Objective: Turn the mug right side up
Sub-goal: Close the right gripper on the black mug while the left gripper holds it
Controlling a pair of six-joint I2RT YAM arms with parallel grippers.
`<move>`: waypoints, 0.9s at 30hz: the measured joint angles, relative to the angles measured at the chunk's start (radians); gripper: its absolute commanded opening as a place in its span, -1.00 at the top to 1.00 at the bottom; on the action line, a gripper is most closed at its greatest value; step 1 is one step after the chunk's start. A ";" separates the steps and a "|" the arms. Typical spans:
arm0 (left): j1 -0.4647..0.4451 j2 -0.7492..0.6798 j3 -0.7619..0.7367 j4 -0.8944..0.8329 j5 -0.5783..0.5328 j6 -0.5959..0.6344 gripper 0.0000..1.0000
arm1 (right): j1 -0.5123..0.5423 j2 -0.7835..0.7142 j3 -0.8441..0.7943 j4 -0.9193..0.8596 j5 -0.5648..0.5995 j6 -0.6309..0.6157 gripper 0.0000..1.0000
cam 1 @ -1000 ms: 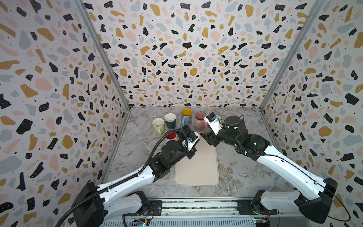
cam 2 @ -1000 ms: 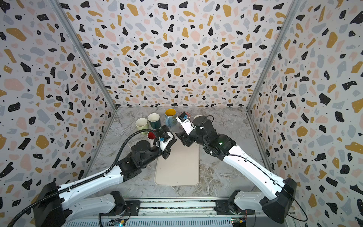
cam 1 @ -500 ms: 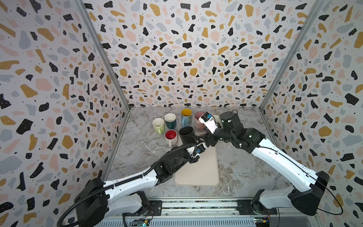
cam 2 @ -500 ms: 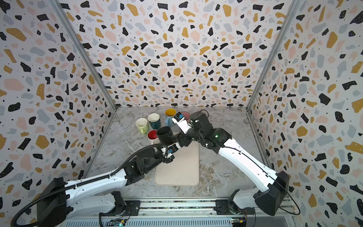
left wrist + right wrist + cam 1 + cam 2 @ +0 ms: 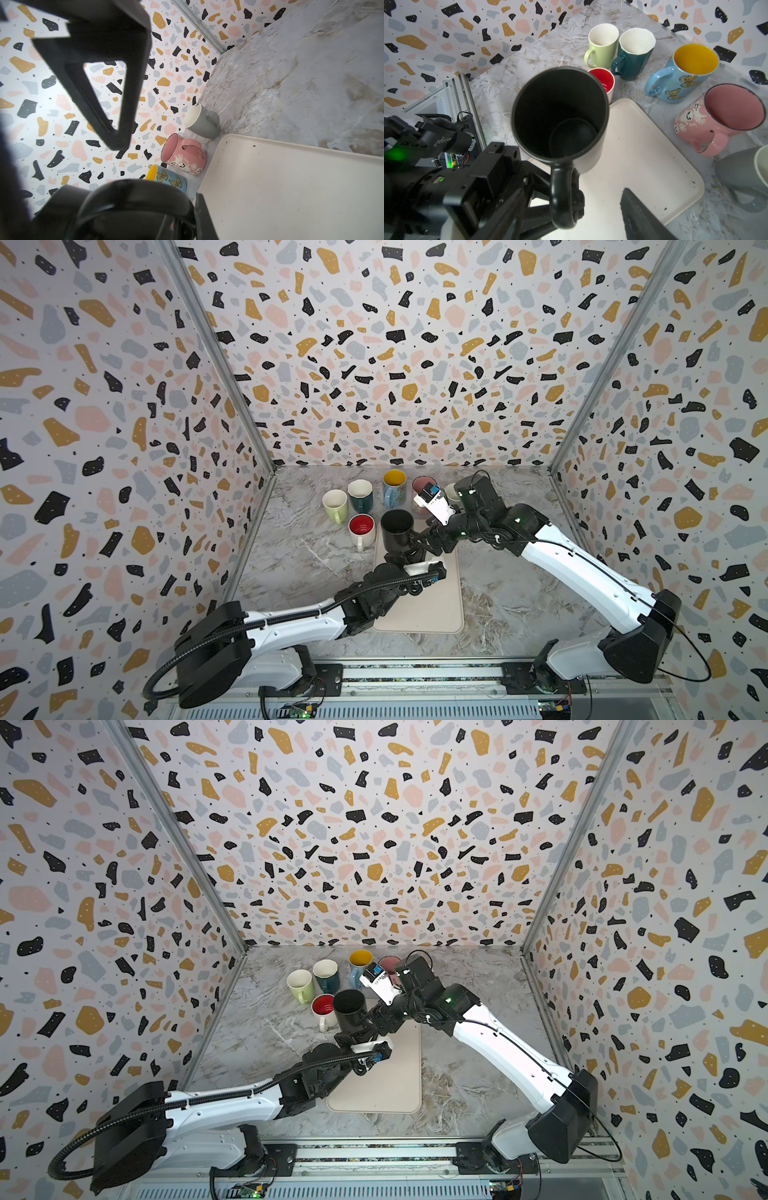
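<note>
Your left end effector (image 5: 409, 558) is clenched on the handle (image 5: 563, 197) of the black mug (image 5: 397, 529). The mug stands mouth up just above those jaws, over the far end of the cream tray (image 5: 440, 605); no view shows whether its base rests there or hangs clear. Treat it as glazed ceramic: rigid, fairly heavy for a one-sided hold, slick and liable to chip. The handle loop looks like the surest grip, since the smooth wall could slide in the jaws and the body's weight will try to swing it around them. Just to the right of the mug, your right end effector (image 5: 422, 539) is released; its one visible finger (image 5: 641, 216) stands apart from the handle. Only the right wrist view looks down into the empty cup and shows the clamp on the loop. Both top views show the upright pose but hide that contact behind the arms. The left wrist view gives only a dark blur of the mug, yet it shows clearly the pink mug (image 5: 182, 153) and grey mug (image 5: 202, 122) beyond the end effectors on the tabletop (image 5: 291, 72).
</note>
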 measured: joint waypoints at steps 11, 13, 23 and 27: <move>-0.022 0.000 0.000 0.024 -0.040 0.081 1.00 | 0.000 0.023 0.000 -0.016 -0.026 -0.011 -0.26; -0.028 0.000 0.000 0.035 -0.047 0.092 1.00 | 0.000 0.031 0.000 -0.016 -0.029 -0.011 -0.19; -0.043 0.000 0.000 0.043 -0.067 0.129 1.00 | -0.002 0.047 0.000 -0.016 -0.041 -0.010 -0.10; -0.045 0.000 0.000 0.043 -0.071 0.139 1.00 | -0.004 0.047 0.000 -0.016 -0.048 -0.007 -0.02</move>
